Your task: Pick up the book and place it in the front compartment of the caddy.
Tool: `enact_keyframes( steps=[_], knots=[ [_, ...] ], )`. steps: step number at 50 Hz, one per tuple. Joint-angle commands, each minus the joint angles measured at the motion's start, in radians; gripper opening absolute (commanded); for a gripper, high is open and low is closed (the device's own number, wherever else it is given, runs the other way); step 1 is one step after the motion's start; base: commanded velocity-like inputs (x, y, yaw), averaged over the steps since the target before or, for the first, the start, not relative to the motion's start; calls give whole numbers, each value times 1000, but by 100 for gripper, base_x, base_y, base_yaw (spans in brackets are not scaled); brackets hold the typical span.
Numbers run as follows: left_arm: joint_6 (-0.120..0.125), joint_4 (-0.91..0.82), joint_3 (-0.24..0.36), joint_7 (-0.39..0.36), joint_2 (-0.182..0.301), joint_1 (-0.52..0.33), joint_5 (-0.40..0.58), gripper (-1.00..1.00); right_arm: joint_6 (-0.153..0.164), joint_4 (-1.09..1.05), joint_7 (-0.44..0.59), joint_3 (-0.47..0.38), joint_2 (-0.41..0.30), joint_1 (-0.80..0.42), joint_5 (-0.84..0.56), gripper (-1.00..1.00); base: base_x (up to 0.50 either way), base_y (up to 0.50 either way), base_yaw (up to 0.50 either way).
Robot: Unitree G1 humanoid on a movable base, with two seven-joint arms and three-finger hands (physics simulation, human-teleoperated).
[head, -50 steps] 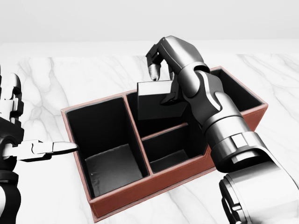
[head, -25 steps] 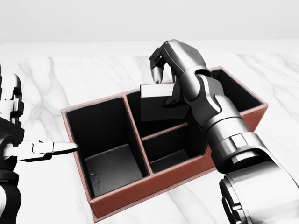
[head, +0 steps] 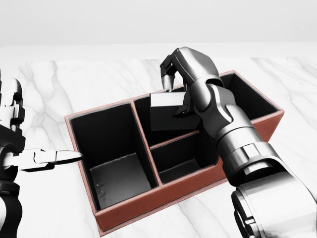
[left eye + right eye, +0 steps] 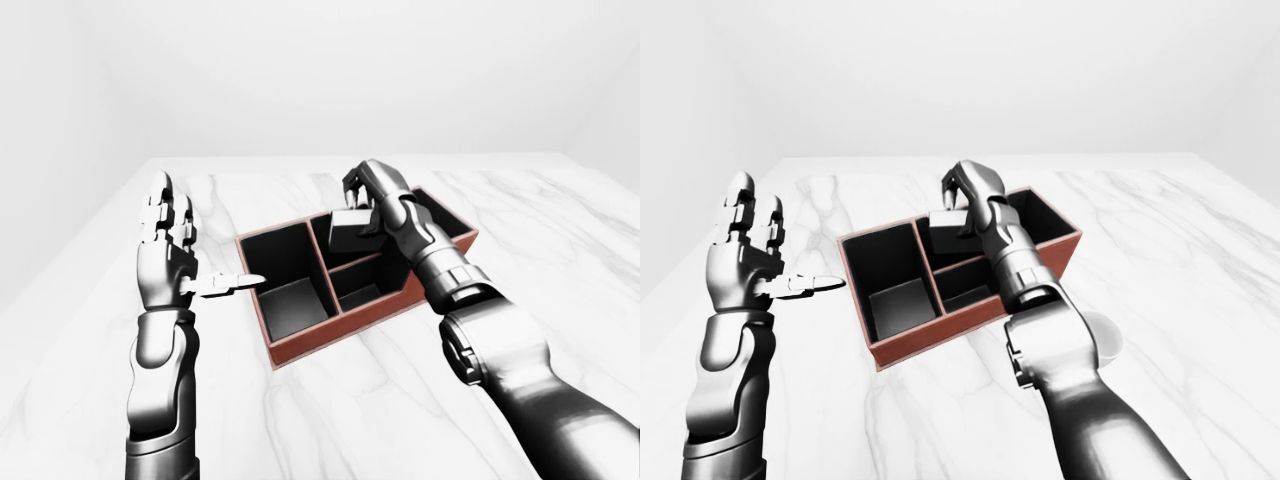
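While the right robot hand (image 4: 368, 200) curls over it near the centre of the left-eye view, the one book (image 4: 350, 230) stands upright between its fingers, gripped at the top edge, with its lower part dipping inside the upper middle compartment of the single caddy (image 4: 290, 345). At the left of that view the left robot hand (image 4: 172, 255) is spread open, thumb pointing right toward the caddy's left wall and grasping nothing. Marble counter (image 4: 560, 260) lies on every side of the caddy.

From the head view, the book (image 3: 168, 111) shows as a dark slab held upright, its top edge under the right robot hand's fingertips (image 3: 167, 82). Four compartments are visible: a large one at left, two smaller ones stacked at centre, and one at right partly behind the arm. The left thumb tip sits just beside the caddy's (image 3: 124, 213) left rim.

Seen by the right eye, a white rounded object (image 4: 1108, 340) peeks out beside the right forearm; what it is I cannot tell.
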Motion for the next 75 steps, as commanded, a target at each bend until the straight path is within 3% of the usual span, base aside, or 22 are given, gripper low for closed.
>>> enact_keyframes(
  steps=[1, 75],
  knots=[
    [0, 7, 1, 1, 1, -2, 0, 100, 0, -7, -35, -30, 3, -13, -21, -100, 0, 0, 0],
    [0, -7, 4, 4, 1, -3, -5, 100, 0, 46, -107, -17, 37, -21, -71, -100, 0, 0, 0]
  ],
)
